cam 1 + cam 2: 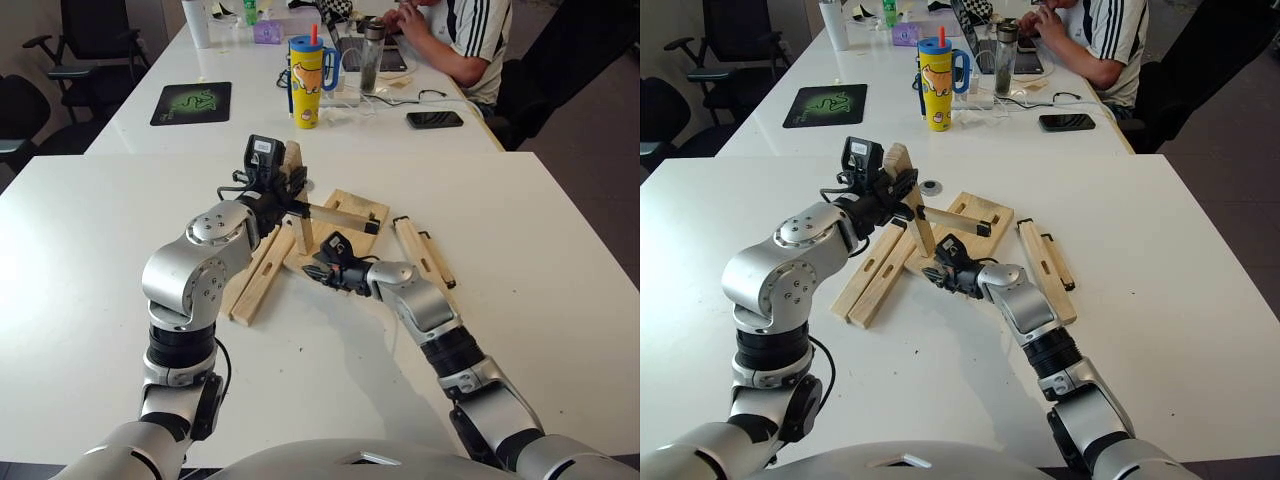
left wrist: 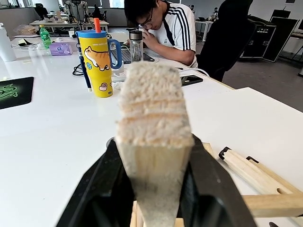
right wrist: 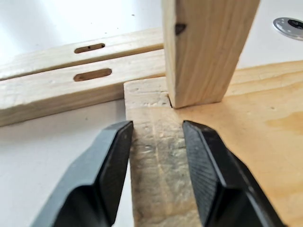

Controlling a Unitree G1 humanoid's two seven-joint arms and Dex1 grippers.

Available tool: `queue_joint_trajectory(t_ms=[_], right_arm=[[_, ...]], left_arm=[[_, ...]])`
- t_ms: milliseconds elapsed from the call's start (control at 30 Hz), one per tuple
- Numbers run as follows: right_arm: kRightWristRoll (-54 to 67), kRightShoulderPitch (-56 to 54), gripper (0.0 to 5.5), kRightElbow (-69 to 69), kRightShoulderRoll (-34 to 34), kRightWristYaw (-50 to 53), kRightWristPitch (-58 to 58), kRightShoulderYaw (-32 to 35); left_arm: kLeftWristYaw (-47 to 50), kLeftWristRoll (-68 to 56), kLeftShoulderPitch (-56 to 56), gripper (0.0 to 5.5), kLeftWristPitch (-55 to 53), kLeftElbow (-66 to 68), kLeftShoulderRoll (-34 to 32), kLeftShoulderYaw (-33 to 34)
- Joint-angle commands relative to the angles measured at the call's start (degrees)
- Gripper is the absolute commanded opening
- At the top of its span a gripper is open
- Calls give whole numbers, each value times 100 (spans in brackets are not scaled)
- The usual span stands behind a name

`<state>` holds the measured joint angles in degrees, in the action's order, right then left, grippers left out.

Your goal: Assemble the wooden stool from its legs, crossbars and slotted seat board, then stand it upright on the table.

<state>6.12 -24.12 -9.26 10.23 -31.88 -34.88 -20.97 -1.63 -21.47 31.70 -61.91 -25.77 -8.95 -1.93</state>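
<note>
Grippers: my left gripper (image 1: 275,185) is clamped on the top of a leg (image 2: 152,123), which stands upright; my right gripper (image 3: 156,130) sits low, fingers spread astride the board's (image 3: 255,156) edge.
Leg: foot on the board's corner, a crossbar (image 1: 340,218) sticking out sideways.
Board: flat on the table (image 1: 80,250), with slotted slats (image 1: 255,280) just beside it.
</note>
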Motion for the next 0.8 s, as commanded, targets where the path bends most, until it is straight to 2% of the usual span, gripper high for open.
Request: queue_joint_trajectory(t_ms=[33,133,300,433,600,700,800], right_arm=[[-107,797,193,-460,38,306,-208,116],[59,940,193,142,9,460,256,513],[17,1126,193,968,11,585,966,683],[-5,1107,193,1054,-68,709,998,681],[5,1083,193,1034,-60,808,1020,807],[66,883,193,818,219,701,1096,1133],[212,533,193,402,722,469,1213,1688]], left_arm=[[-132,243,765,104,842,-405,-108,55],[-22,316,772,104,833,-328,-31,262],[279,370,973,104,833,-92,103,624],[297,258,1064,104,764,-106,222,756],[319,-394,1271,104,395,30,550,1491],[-5,-971,1282,104,108,89,458,1821],[-717,-1613,1202,104,-84,112,125,1902]])
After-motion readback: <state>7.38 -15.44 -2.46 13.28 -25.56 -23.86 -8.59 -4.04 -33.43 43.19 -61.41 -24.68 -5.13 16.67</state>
